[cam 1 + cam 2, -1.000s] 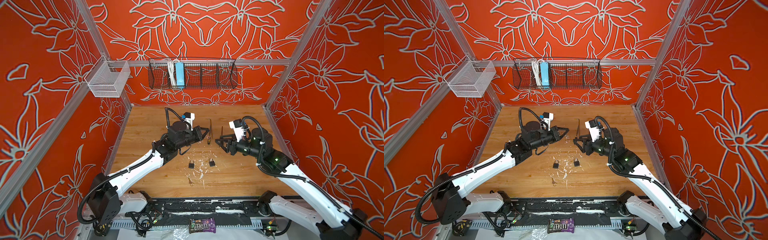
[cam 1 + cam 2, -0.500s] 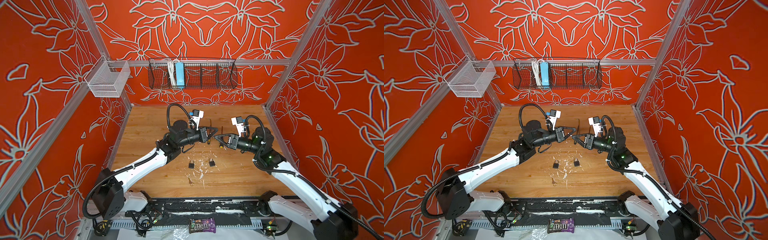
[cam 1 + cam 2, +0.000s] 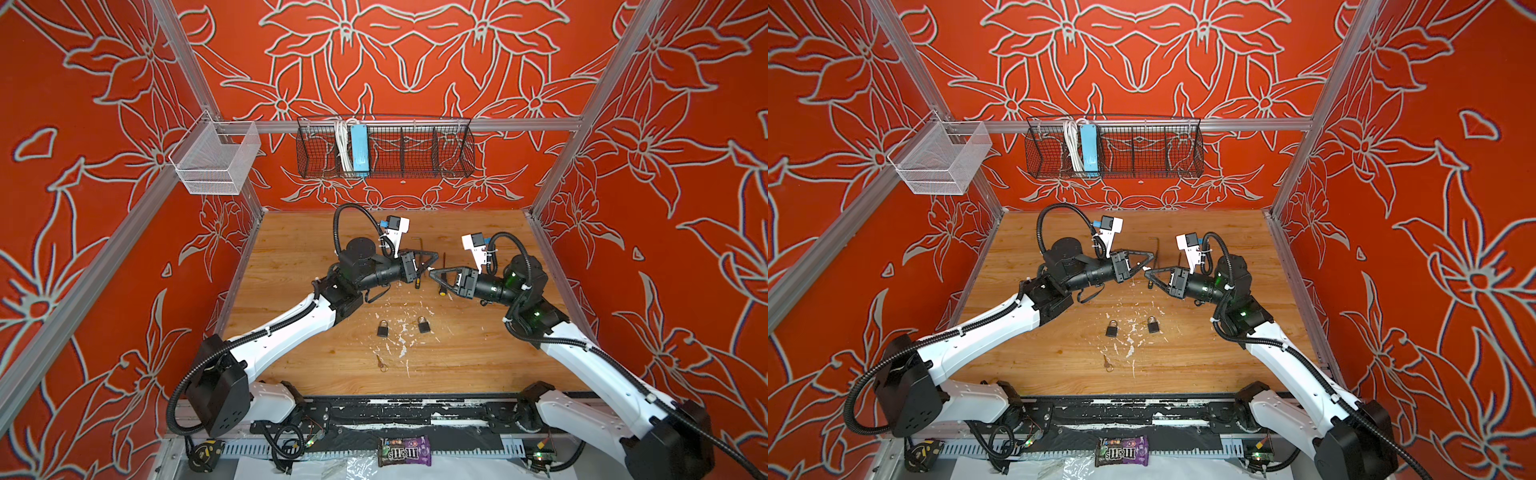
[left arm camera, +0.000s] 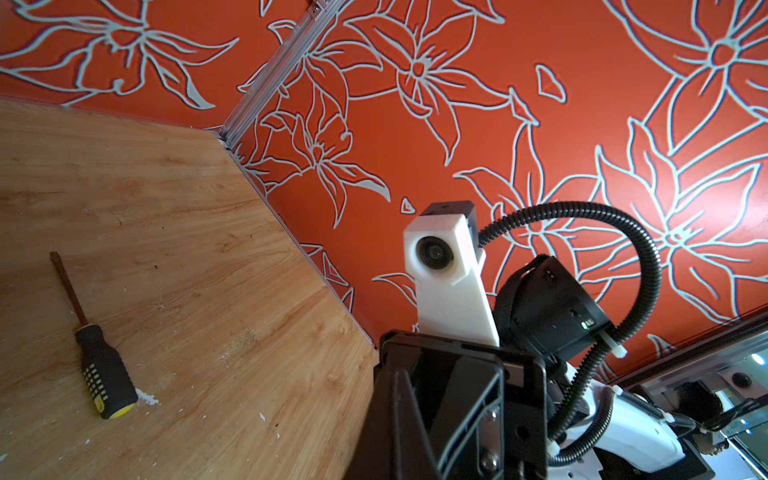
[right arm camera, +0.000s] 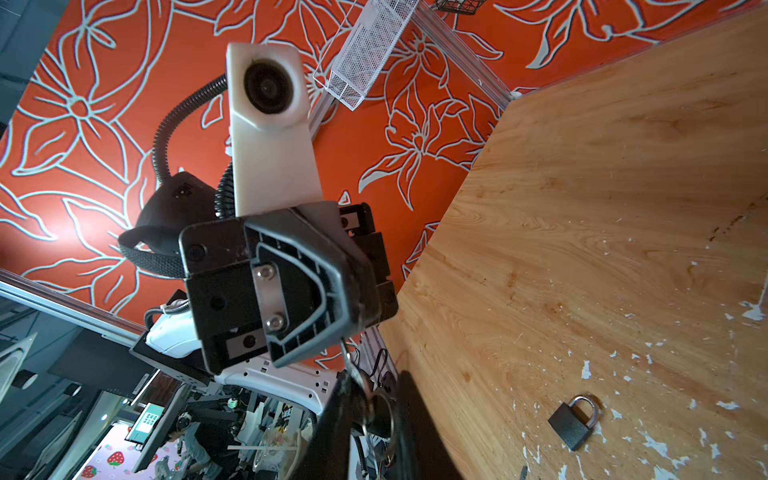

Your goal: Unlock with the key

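In both top views the left gripper (image 3: 434, 257) and right gripper (image 3: 431, 273) meet tip to tip above the table (image 3: 478, 357), but what lies between them is too small to make out there. The right wrist view shows it. A key (image 5: 344, 353) pokes from the left gripper's clenched jaws, and its ring (image 5: 376, 413) hangs between the right fingers (image 5: 332, 419). Those fingers flank the ring; I cannot tell whether they pinch it. The key is a thin sliver of metal, and the ring and whatever else hangs on it are blurred. The left wrist view shows none of this, only the right arm's camera and a screwdriver (image 4: 102, 368) lying on the wood.

Only the top views show a padlock (image 3: 382, 329) and a second padlock (image 3: 423, 324) side by side nearer the front, with a loose key (image 3: 380, 363) just in front of them. The right wrist view catches one padlock (image 5: 575, 422), with a dark body and a silver shackle pushed shut.
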